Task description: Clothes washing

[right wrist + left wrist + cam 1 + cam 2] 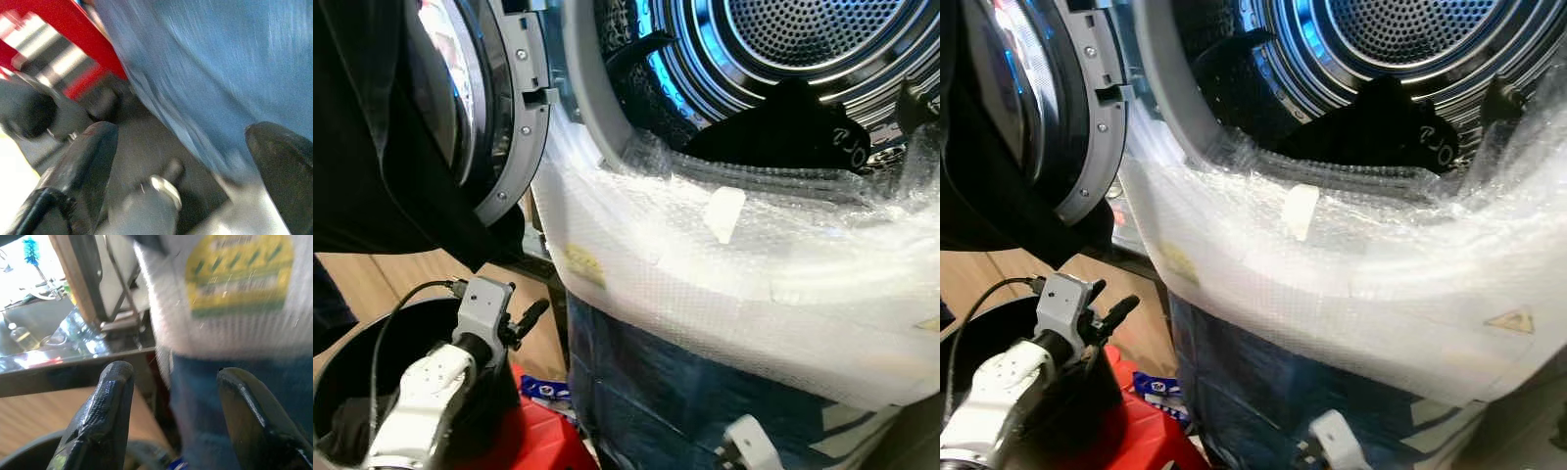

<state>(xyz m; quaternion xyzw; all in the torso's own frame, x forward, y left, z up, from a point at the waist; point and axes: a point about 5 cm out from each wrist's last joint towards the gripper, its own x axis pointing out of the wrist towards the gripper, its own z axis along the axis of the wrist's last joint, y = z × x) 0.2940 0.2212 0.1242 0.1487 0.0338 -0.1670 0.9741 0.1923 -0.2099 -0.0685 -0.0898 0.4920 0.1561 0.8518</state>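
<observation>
Below the washing machine's open drum (783,39) we hold both arms low. A black garment (783,127) lies inside the drum, on its floor just behind the wrapped rim (724,225). Our left gripper (171,421) hangs wide and empty over a dark bucket (337,372), down and left of the drum. Our right gripper (181,166), also spread and empty, sits beneath the rim and seems nearer, so the garment lies up and forward from it.

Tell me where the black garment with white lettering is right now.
The black garment with white lettering lies inside the perforated steel drum, at its lower front, just behind the bubble-wrapped washer rim, toward the right in the eye views.
</observation>
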